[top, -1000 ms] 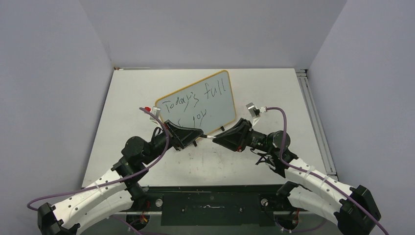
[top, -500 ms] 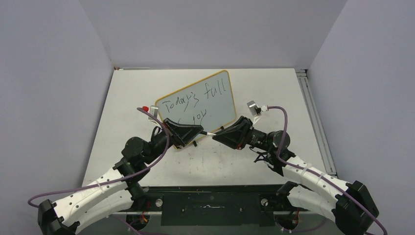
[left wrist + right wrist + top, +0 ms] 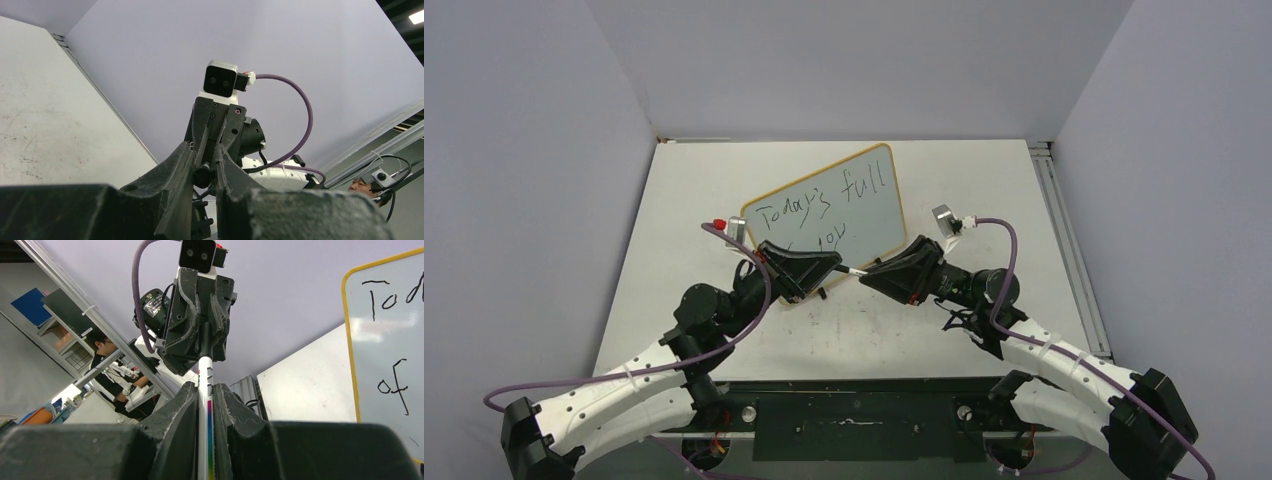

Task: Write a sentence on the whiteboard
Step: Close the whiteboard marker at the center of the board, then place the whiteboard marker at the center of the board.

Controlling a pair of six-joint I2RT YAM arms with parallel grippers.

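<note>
- Whiteboard (image 3: 876,232) stands mid-table (image 3: 984,200), just behind both grippers. It is turned at an angle, with its right end farther back.
- Sentence (image 3: 796,209) is in black marker in two slanted lines. The top line reads "Today's full"; below it only "joy" shows from the top view, the rest hidden behind the left gripper.
- Right wrist view shows the board's (image 3: 390,330) yellow frame edge, the start of "Tod" and "of" (image 3: 392,385).
- Left gripper (image 3: 832,265) sits low in front of the board's lower left part, pointing right. Its jaws are closed tight on the pen's dark end.
- Right gripper (image 3: 869,277) points left, nose to nose with the left one — the tips are close but apart.
- Pen (image 3: 852,271) bridges the gap between them, and a short white stretch is visible from the top.
- Right wrist view: right jaws are pinched on the pen's (image 3: 205,390) white barrel, which has a colour strip running down it. The barrel runs straight up into the left gripper (image 3: 204,357).
- Left wrist view: left fingers (image 3: 175,170) are almost together around something dark — detail unclear. The right gripper (image 3: 215,145) is right behind them.
</note>
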